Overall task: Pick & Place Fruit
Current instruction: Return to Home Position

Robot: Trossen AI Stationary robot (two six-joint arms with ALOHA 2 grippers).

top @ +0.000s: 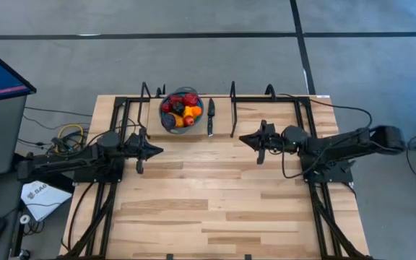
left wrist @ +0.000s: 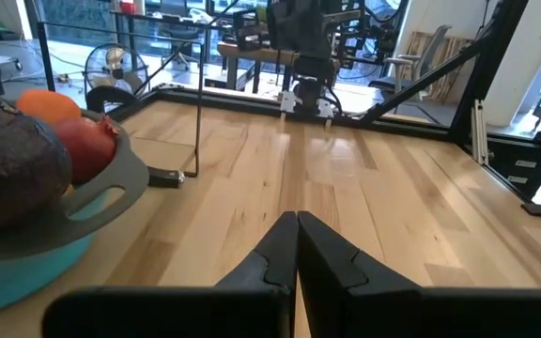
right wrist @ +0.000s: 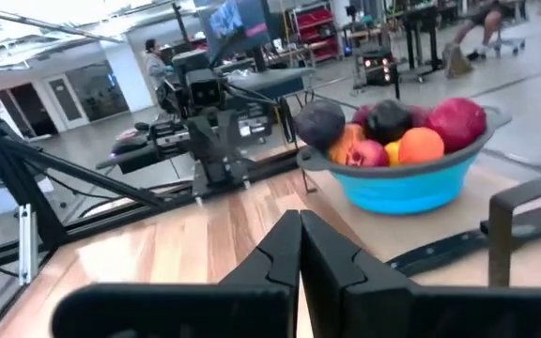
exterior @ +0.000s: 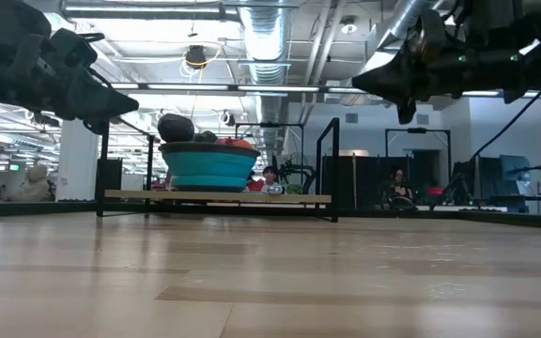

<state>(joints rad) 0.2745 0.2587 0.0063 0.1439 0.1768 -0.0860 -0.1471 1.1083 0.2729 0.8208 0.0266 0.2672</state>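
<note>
The fruit (top: 180, 110), several small red, orange, yellow and dark purple pieces, is heaped in the blue bowl (top: 170, 123) with a grey rim near the table's far edge. It also shows in the right wrist view as fruit (right wrist: 393, 131) in the bowl (right wrist: 402, 188), and in the left wrist view as fruit (left wrist: 36, 141). My left gripper (top: 157, 151) hovers shut above the table, left of centre, nearer than the bowl. My right gripper (top: 243, 139) hovers shut right of centre, beside the knife. Both touch nothing.
A slim black knife (top: 211, 117) lies right of the bowl on the raised wooden board. Black frame rails (top: 232, 108) stand along the far edge and run down both sides. Bare wooden table (top: 208, 202) spreads toward the near edge. A monitor and cables sit off the table's left.
</note>
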